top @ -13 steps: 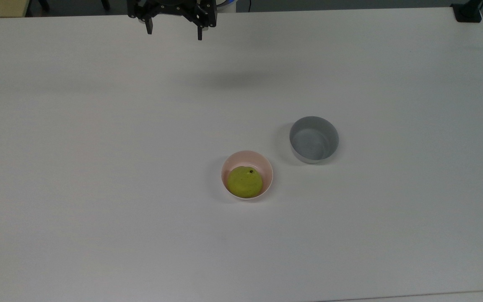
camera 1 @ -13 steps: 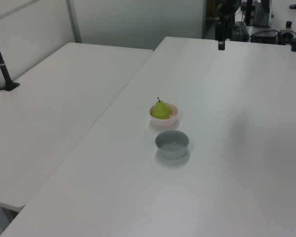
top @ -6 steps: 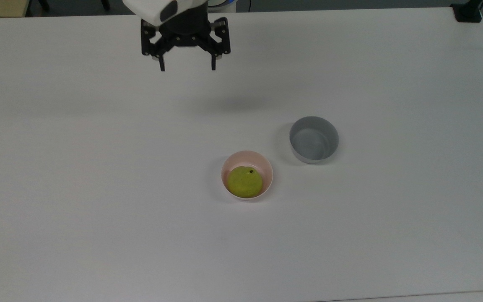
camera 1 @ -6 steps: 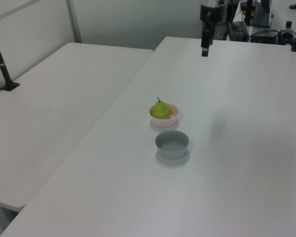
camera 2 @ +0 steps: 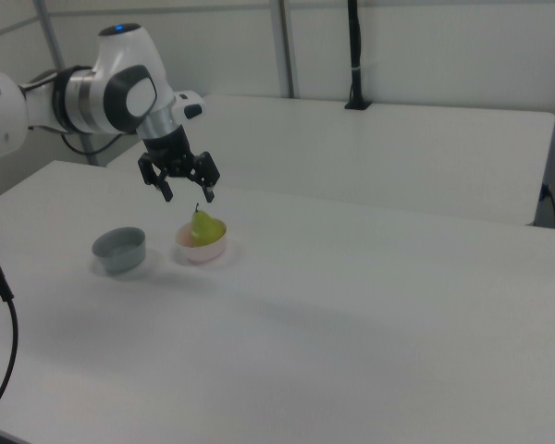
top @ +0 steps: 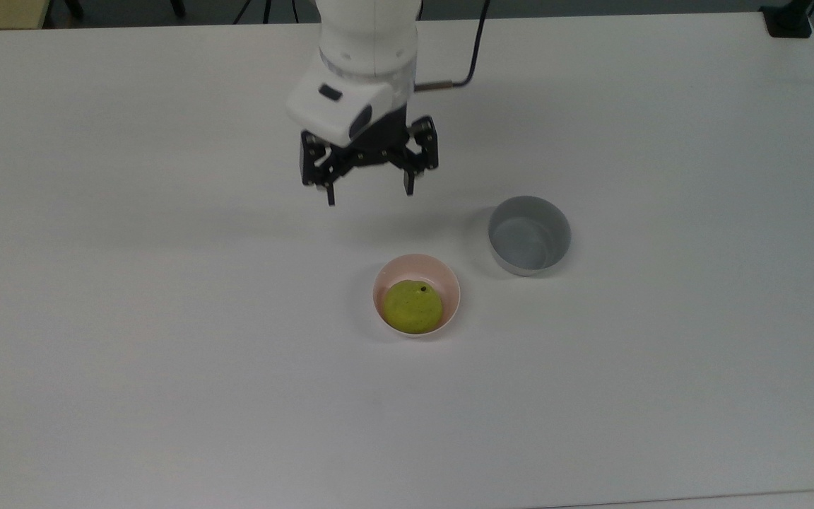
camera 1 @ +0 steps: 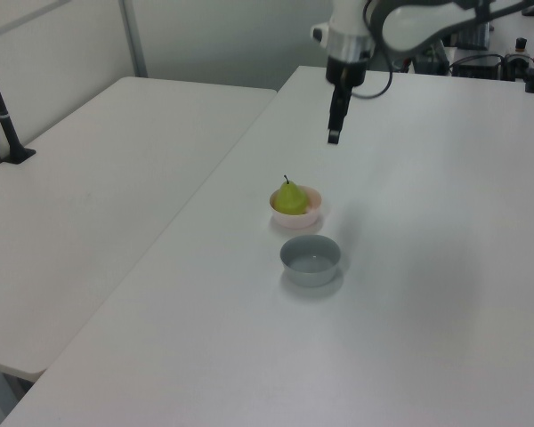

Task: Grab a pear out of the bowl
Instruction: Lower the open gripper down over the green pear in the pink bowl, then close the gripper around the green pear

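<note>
Nearest the top view's lower edge, we find the pear [top: 413, 307] seated upright in the pink bowl [top: 442, 271] on the white counter [top: 167, 353], stem up. Beyond it — toward the top view's upper left — hangs the pincer [top: 368, 193], fingers spread and empty. We judge it must travel down-right in the top view, then descend over the stem — the grey bowl [top: 528, 235] stands aside.

- Top view looks straight down on the table [top: 167, 353].
- Left view stands off a table corner, looking along it.
- Right view faces across from the opposite side; all three share the bowl [top: 449, 290].
</note>
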You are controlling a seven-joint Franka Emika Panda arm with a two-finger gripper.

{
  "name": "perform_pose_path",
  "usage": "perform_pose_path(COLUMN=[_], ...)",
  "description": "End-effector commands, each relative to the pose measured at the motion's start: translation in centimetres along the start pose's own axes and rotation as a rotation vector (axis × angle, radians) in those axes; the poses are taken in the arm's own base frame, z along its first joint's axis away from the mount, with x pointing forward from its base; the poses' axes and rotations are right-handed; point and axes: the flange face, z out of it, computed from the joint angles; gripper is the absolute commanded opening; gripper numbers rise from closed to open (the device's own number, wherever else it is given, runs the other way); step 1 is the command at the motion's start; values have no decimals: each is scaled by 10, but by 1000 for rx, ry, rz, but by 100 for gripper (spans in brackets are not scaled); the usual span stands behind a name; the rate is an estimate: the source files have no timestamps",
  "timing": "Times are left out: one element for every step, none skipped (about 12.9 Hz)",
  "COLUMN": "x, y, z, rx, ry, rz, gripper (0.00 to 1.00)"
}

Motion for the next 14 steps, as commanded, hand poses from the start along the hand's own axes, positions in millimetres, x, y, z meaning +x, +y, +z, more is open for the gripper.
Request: perform_pose_path(x=[16, 20, 23, 27, 30, 31, 32, 34, 35, 34, 35, 38, 39, 39], y=[-15, -19, -29, -31, -31, -33, -33, -38, -38, -40, -48, -49, -49, -49], z=[41, 56, 69, 78, 86, 95, 101, 105, 107, 117, 120, 122, 126, 131], rx=[19, 22, 26, 26, 28, 27, 28, 31, 30, 28, 28, 30, 30, 30], ry=[48, 58, 69, 94, 111, 117, 125, 137, 143, 133, 134, 152, 155, 151], rz=[-28, -30, -21, -7, 7, 11, 11, 6, 5, -1, -13, -13, -14, -16], gripper=[100, 100, 100, 100, 100, 100, 100, 100, 100, 97, 90, 84, 84, 84])
